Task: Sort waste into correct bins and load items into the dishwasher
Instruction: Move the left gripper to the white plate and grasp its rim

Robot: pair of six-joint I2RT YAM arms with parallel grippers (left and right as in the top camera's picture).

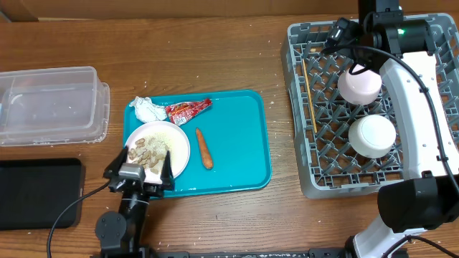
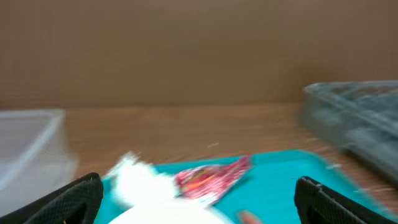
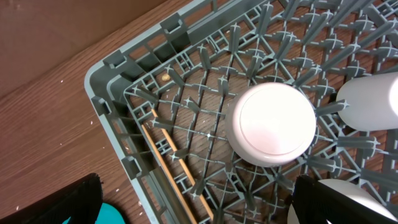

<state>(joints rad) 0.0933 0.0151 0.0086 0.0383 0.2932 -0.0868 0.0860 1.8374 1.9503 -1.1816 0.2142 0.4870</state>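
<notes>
A round white plate (image 1: 159,149) with pale beige food scraps (image 1: 149,148) sits at the left of the teal tray (image 1: 237,143). A crumpled white napkin (image 1: 147,109), a red wrapper (image 1: 188,110) and an orange carrot stick (image 1: 204,148) lie on the tray. My left gripper (image 1: 143,172) is open and empty at the plate's near edge; its blurred view shows the napkin (image 2: 134,177) and wrapper (image 2: 211,177). My right gripper (image 1: 341,32) is open and empty above the grey dish rack (image 1: 301,43), which holds three white dishes (image 1: 358,84) (image 1: 373,136) and chopsticks (image 1: 307,93).
The clear tub (image 1: 50,107) stands at the far left, with the black tray (image 1: 39,193) in front of it. In the right wrist view the chopsticks (image 3: 177,168) lie along the rack's wall beside a bowl (image 3: 270,124), with another white piece (image 3: 373,102) at the right edge.
</notes>
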